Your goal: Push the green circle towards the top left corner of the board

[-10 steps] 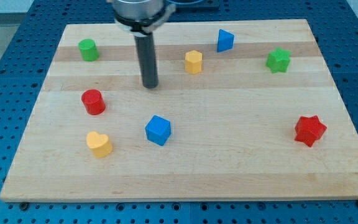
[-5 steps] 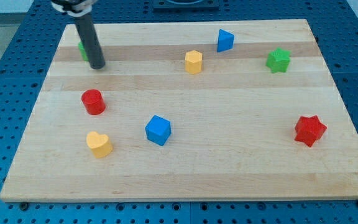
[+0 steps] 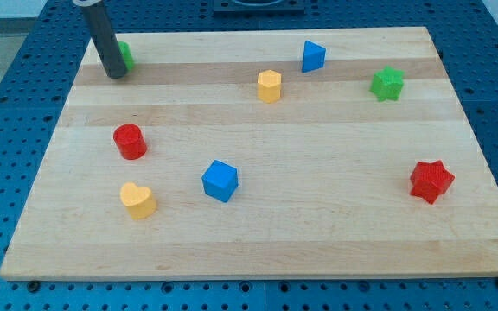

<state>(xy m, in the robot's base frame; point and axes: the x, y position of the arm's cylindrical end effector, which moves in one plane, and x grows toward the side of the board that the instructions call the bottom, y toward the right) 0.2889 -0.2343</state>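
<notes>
The green circle (image 3: 124,55), touching my tip (image 3: 115,75) on its upper right, sits almost in the counter (image 3: 318,225) corner; little remains. No gripper exists here.

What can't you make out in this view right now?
- Green circle, camera view: the rod covers most of it; only its right edge shows.
- Contact between my tip and the circle: I cannot tell.
- The arm above the rod: cut off by the view's top edge.
- Blue block near the top: exact shape unclear.
</notes>
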